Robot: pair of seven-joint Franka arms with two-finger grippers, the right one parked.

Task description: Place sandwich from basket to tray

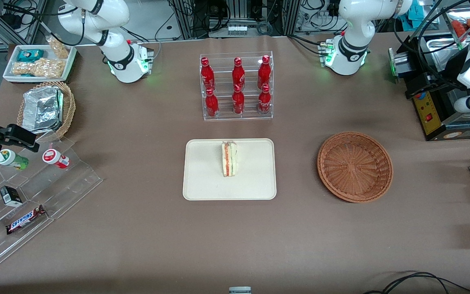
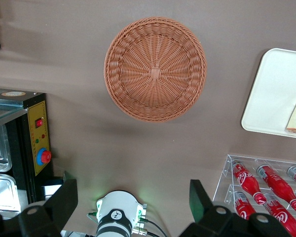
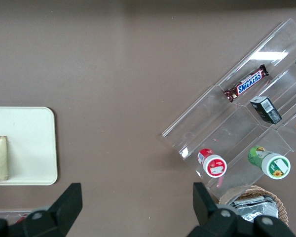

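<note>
The sandwich stands on edge in the middle of the cream tray, filling stripes facing up. Well apart from it, toward the working arm's end of the table, the reddish wicker basket sits with nothing in it. Farther from the front camera, the rack of red bottles stands past the tray. The gripper hangs high above the table near the basket, fingers spread wide, holding nothing.
</note>
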